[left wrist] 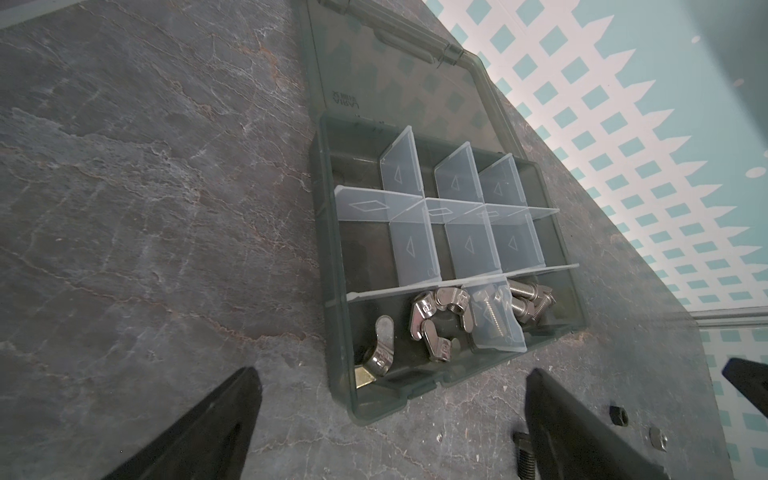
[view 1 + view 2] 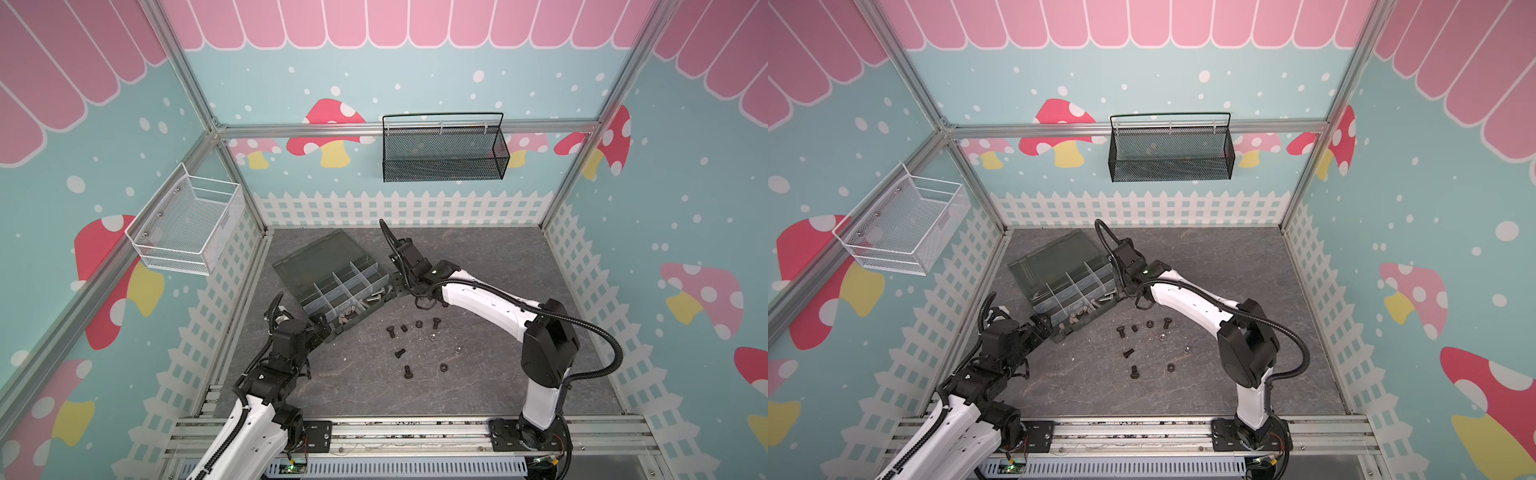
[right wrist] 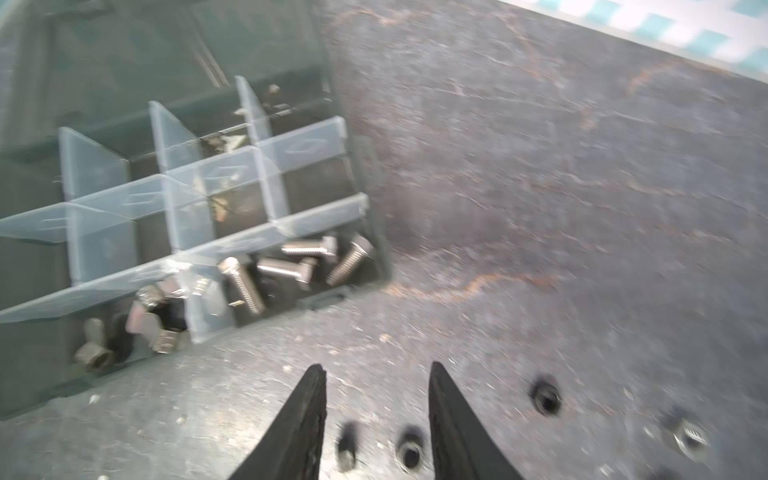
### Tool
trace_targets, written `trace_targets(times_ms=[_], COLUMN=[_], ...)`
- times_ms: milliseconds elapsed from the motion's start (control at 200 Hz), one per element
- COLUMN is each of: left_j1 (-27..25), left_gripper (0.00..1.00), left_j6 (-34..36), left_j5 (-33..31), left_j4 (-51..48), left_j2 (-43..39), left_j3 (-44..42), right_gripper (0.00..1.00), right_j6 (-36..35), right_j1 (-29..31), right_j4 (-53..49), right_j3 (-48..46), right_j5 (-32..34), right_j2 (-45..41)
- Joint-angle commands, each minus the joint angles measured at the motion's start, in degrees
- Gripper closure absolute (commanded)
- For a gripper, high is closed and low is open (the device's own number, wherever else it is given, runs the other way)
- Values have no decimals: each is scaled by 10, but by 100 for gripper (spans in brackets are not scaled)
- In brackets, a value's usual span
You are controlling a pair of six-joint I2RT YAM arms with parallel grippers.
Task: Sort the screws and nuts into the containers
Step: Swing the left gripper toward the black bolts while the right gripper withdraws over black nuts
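Right wrist view has the right gripper (image 3: 376, 368) with its fingers apart and nothing between them, low over the table (image 3: 540, 208) just off the box (image 1: 329, 249). Silver screws (image 3: 299, 266) lie in the box's corner compartment and wing nuts (image 3: 153, 320) in the one beside it. Black screws (image 2: 400, 353) and nuts (image 2: 444, 367) lie scattered loose on the table near the box. The left gripper (image 1: 390, 374) stands wide apart and empty at the wing-nut end of the box. These parts look hard, light and smooth, not fragile. A screw probably rolls if nudged, so a pinch across the shank just under the head should suit. A nut lies flat and low, so the fingertips likely need to graze the table and close on opposite flats, or it may squirt out
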Motion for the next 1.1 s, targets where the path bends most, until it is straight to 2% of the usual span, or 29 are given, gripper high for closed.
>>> trace_targets(times_ms=[0, 215, 410, 465, 505, 550, 810, 1096], left_j1=[3, -12, -84, -120, -134, -149, -232, -306], left_gripper=[0, 1, 1, 1, 1, 1, 1, 1], left_j6=[12, 50, 34, 22, 14, 8, -4, -27], left_j5=[-3, 15, -24, -38, -42, -44, -85, -96], left_j4=[-13, -46, -56, -60, -61, -61, -60, -59], left_j2=[0, 43, 88, 107, 121, 137, 219, 306], left_j3=[18, 64, 92, 101, 107, 115, 160, 189], right_gripper=[53, 40, 23, 18, 14, 0, 2, 2], right_j6=[32, 59, 84, 88, 90, 92, 101, 112], right_j1=[-15, -40, -70, -82, -88, -95, -112, -117], right_j4=[8, 36, 52, 56, 59, 63, 83, 89], right_j3=[-47, -144, -219, -237, -250, -262, -306, -324], right_j5=[38, 60, 60, 51, 48, 45, 56, 62], right_j2=[-47, -129, -194, -206, -215, -224, -261, -253])
